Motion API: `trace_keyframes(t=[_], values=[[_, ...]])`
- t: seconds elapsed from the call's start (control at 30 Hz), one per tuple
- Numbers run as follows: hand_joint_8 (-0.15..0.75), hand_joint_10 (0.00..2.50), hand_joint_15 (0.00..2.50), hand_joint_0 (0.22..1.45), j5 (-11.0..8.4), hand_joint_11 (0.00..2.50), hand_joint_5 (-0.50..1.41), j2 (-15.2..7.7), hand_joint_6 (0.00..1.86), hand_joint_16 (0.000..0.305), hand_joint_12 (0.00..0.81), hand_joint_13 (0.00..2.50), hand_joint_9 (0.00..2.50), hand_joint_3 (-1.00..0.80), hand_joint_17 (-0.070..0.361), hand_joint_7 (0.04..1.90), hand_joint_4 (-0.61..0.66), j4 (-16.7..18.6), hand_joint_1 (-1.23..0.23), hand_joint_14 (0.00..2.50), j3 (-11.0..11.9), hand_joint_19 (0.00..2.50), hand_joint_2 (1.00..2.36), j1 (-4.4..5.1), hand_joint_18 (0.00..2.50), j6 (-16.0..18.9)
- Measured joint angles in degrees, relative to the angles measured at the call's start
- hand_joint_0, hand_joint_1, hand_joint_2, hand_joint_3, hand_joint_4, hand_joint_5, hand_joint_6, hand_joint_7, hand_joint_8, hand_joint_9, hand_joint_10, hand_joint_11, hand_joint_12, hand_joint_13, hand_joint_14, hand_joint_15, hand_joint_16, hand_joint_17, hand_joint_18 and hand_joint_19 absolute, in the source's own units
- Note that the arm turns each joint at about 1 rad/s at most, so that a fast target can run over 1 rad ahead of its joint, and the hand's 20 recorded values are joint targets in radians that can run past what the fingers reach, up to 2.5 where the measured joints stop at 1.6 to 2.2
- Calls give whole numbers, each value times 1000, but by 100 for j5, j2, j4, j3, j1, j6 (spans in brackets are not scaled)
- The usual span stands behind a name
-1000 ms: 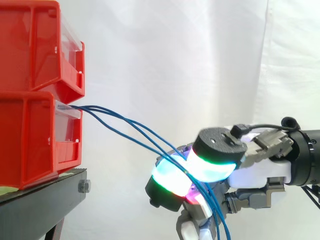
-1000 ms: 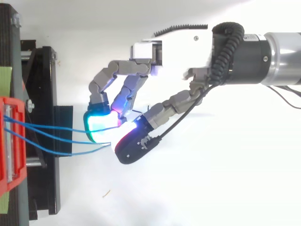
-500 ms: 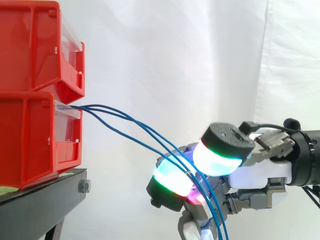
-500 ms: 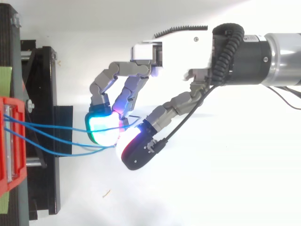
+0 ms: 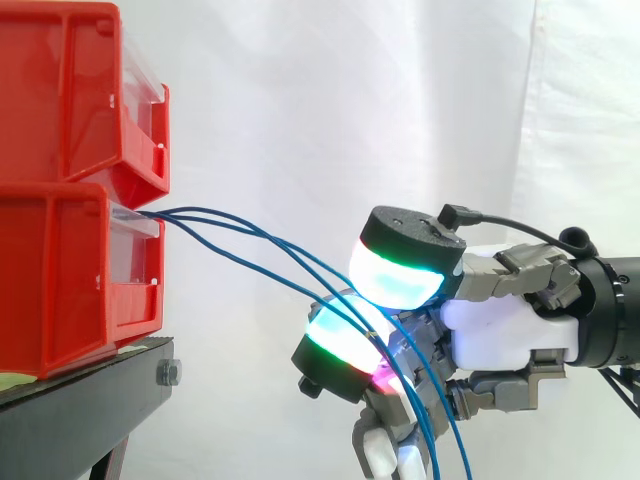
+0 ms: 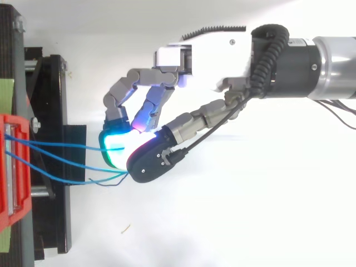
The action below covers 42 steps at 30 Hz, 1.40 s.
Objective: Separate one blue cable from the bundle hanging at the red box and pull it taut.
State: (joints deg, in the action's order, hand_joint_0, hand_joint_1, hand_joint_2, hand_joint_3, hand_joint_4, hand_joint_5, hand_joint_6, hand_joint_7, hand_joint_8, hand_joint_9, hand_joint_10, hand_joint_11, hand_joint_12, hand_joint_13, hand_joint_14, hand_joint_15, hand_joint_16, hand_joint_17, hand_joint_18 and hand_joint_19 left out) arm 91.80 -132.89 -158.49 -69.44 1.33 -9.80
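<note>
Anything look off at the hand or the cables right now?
Nothing damaged, but the blue cables from the lower red bin all sag through the curled fingers of the hand; none looks singled out or taut.

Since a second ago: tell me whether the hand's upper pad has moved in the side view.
Yes. The hand has brought its upper pad left, toward the red bins, and slightly up, above the blue cables.
</note>
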Motion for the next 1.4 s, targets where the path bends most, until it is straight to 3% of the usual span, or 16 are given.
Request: trace_keyframes(t=[0.13,0.33,0.47,0.77,1.03,1.27,1.33,1.4], values=[[357,16,494,676,5,805,-199,0,914,47,389,893,902,-185,105,1114,112,2,-859,18,0,455,1017,-7,890,3],[336,17,483,759,8,808,-195,0,919,45,383,892,895,-406,102,1074,113,2,-925,16,-1,417,1007,-16,885,-4],[336,14,486,739,6,808,-186,0,910,45,379,889,893,-500,101,1099,128,2,-943,16,-1,408,1000,-17,884,-22],[357,16,499,539,-9,750,-151,-1,858,47,382,873,949,-500,105,1143,141,2,-719,16,-1,487,1000,-22,867,-14],[358,16,478,557,-4,717,-163,0,825,47,357,788,913,-455,105,1101,135,2,-609,15,-1,517,1002,-26,843,-17],[358,16,476,566,-13,701,-157,0,804,47,348,756,914,-481,106,1077,147,20,-372,16,-1,550,1001,-28,815,-36],[356,17,473,570,-13,697,-154,0,798,47,346,756,917,-480,105,1059,150,33,-353,14,-1,552,1001,-28,813,-38],[356,15,473,594,-13,698,-155,-1,785,46,348,760,914,-437,104,1088,154,46,-431,16,-2,548,1004,-28,811,-39]])
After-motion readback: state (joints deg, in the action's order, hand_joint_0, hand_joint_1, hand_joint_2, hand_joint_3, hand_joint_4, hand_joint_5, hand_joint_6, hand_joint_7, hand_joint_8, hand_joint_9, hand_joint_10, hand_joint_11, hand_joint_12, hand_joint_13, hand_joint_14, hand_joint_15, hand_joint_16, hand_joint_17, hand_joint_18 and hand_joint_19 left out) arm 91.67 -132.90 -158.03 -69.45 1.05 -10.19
